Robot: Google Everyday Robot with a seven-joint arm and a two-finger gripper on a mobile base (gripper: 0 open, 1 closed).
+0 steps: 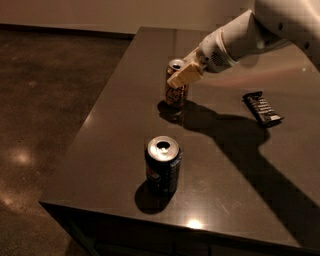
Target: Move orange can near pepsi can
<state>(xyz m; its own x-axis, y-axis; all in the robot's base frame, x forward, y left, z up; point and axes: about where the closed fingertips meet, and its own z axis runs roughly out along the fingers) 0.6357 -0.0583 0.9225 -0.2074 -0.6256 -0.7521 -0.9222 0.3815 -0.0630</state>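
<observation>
Toward the far side of the table (100,150), my claw (179,76) clasps the orange can (175,96) near its top; the pepsi can (162,167) stands well apart, nearer the front edge; I should carry upright, low, stopping just beside it.

- Table (110,150): the dark, glossy top you see filling most of the view, with a bright glint near its front edge.
- Packet (263,109): a dark, flat wrapper lying on the table toward the right of your view.
- Floor (45,100): brown and polished, with soft light patches.
- Wall (100,12): a pale strip along the top.
- Gripper (178,79): above the table's far part, left of the packet.
</observation>
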